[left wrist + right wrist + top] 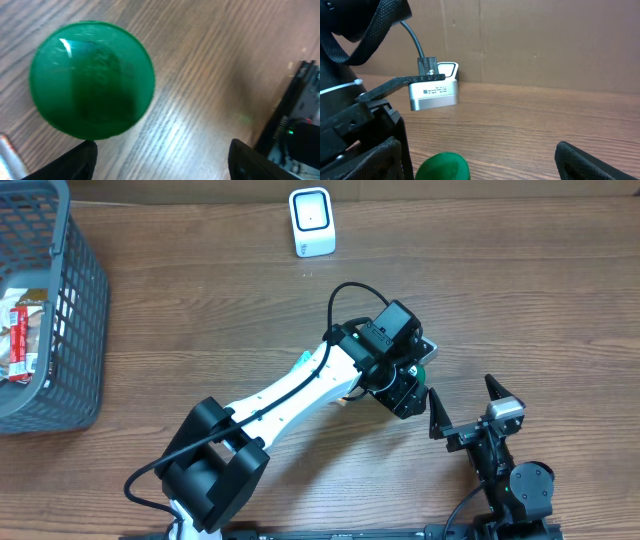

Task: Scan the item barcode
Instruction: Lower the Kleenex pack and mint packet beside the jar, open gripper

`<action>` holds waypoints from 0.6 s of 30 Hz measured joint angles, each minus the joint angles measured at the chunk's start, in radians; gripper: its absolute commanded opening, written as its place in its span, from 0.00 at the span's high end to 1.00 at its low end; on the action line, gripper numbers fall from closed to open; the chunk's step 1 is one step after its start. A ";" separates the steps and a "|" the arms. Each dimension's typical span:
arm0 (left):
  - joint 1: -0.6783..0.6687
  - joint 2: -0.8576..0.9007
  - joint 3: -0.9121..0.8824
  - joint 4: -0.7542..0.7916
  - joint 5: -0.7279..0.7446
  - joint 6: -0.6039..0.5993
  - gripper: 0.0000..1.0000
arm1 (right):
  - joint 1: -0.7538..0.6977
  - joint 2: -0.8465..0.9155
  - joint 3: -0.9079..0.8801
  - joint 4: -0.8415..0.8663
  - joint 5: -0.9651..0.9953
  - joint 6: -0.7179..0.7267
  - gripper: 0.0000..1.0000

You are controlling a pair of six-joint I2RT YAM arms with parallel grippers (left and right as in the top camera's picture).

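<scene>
The white scanner [311,222] stands at the far edge of the table [200,310], apparently facing the robot so that a thing lifted from the near side can be shown to it head on. The green round item [92,80] rests on the wood well apart from the scanner, on the robot's side of it and somewhat toward the right arm. Only its smooth green top shows, and no barcode can be made out in any view. The left gripper [164,155] hangs over that spot pointing down, its jaws apart with bare wood between them. In its wrist view the item lies just ahead of one finger rather than between the two, so nothing is held. I judge this to be the approach to a grasp, with the jaws needing to be centred on the item before they close. The right gripper [463,405] sits farther from the scanner than the item does, spread wide and empty, likely parked clear of the working arm. A grey basket [80,330] holding packets sits well off to the scanner's left-arm side.
</scene>
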 measured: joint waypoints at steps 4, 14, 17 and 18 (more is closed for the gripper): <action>0.003 0.000 0.000 -0.003 0.024 0.000 0.25 | 0.000 0.000 0.000 0.000 0.002 0.000 0.00; 0.175 -0.032 0.089 -0.165 -0.042 0.000 0.23 | 0.000 0.000 0.000 -0.001 0.000 0.000 0.00; 0.261 -0.069 0.098 -0.240 -0.130 0.000 0.22 | 0.000 0.000 0.000 0.000 0.000 0.000 0.00; 0.293 -0.079 0.100 -0.274 -0.175 -0.004 0.21 | 0.000 0.000 0.000 -0.001 0.000 0.000 0.00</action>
